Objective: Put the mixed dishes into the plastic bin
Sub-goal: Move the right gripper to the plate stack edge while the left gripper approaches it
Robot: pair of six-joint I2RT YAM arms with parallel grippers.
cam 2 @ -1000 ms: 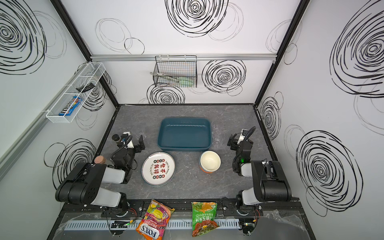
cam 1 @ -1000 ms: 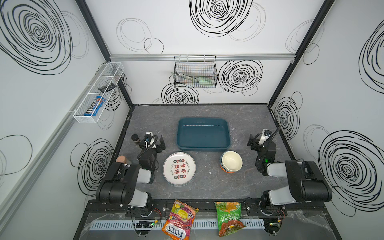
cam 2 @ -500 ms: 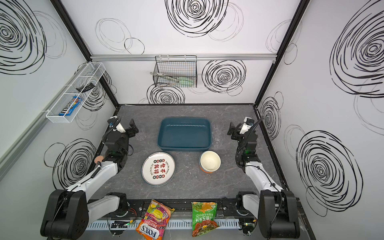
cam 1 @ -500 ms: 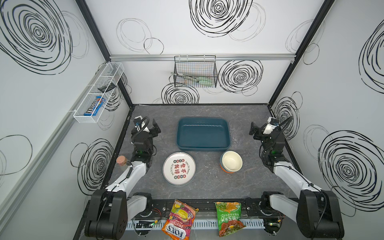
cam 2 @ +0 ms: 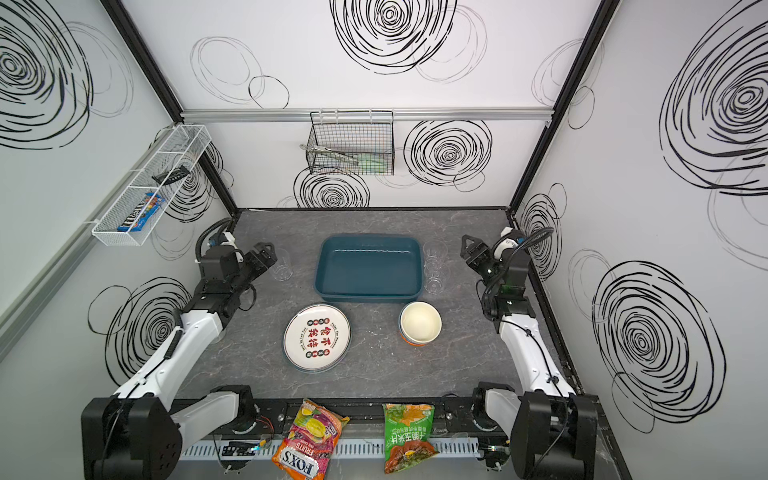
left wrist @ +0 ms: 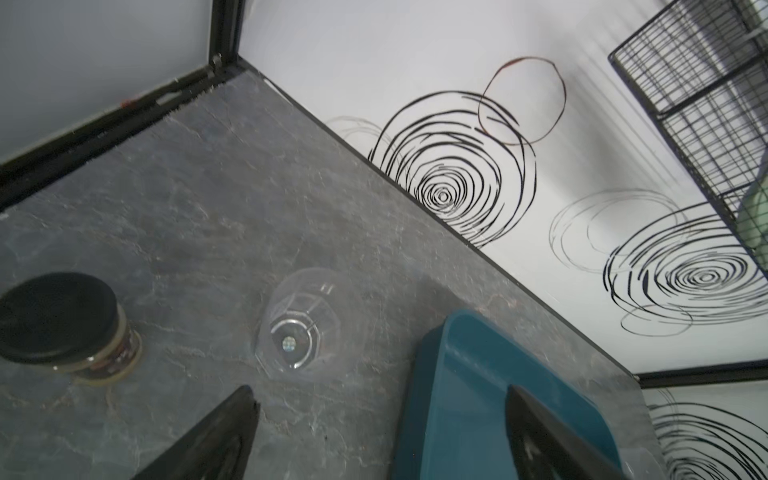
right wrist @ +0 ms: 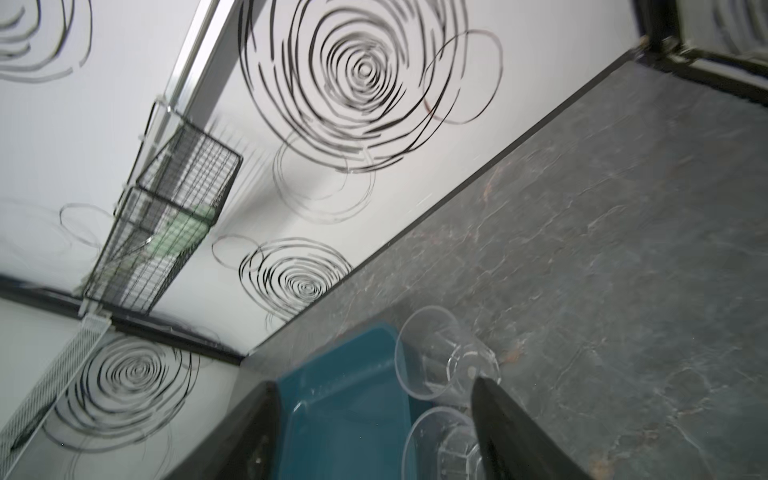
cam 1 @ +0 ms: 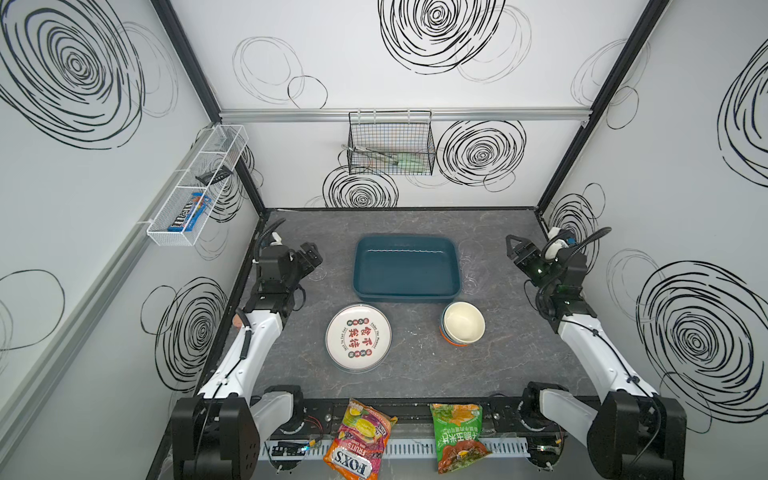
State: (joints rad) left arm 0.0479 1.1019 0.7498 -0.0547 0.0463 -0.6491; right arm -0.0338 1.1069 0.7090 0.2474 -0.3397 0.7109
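Grey marbled tabletop, swirl-marked walls. Holds left gripper at the table's left edge, fingers spread wide, gripping nothing; clear cup just ahead, dark-capped jar beside it. Holds right gripper opposite, fingers apart too, toward two clear cups beside the plastic bin. Plate and stacked bowls in front, outside it.

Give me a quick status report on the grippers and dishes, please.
Left gripper open, empty. Right gripper open, empty. Plastic bin empty; plate, bowls, clear cups outside it. Nothing in the way.
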